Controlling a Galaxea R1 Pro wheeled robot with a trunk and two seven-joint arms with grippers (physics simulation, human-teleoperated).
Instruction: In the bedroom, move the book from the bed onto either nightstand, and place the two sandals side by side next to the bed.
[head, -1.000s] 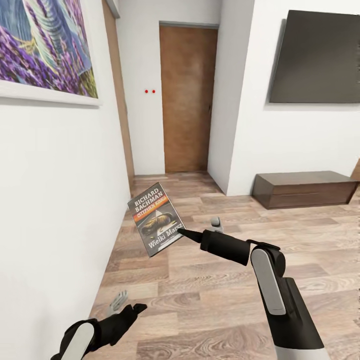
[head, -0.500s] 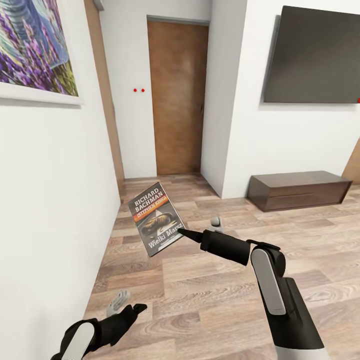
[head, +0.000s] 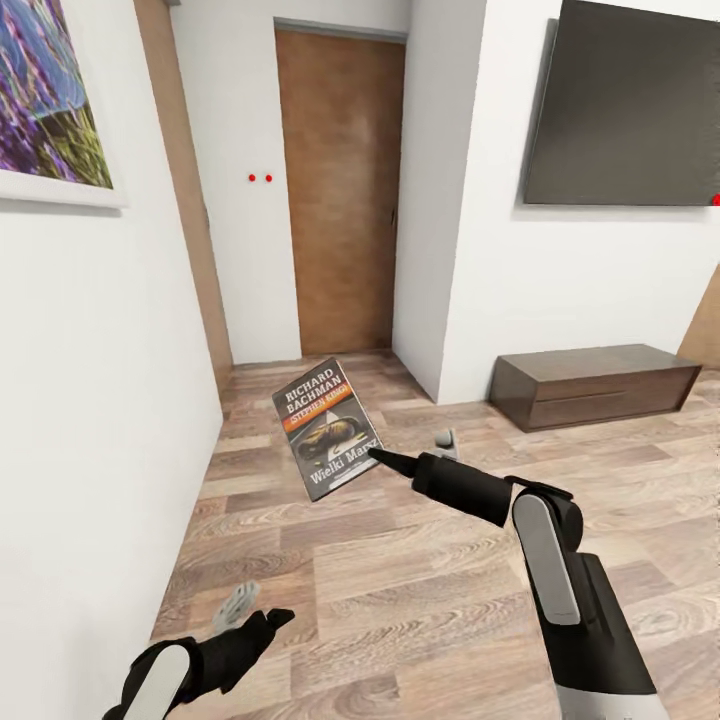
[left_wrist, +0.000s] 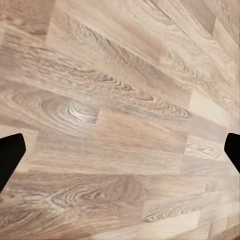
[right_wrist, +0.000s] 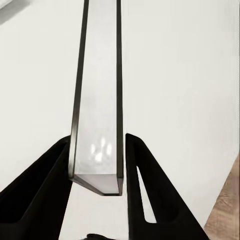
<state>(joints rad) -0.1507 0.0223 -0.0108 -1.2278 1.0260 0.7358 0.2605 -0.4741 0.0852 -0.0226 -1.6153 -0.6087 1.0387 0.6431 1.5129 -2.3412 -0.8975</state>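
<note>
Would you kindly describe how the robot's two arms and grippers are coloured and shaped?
Both arms are built of matte black segments with light grey, rounded panels set into them. The right arm narrows through a black cylindrical wrist to the right gripper, which has slim, tapering black fingers. The left gripper is black too, on a forearm with a grey panel. No cables or markings show.

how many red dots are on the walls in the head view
3. Two small red dots sit side by side on the white wall left of the wooden door: left dot, right dot. A third is cut off at the picture's right edge, beside the dark wall screen; more may lie beyond the frame.
</note>
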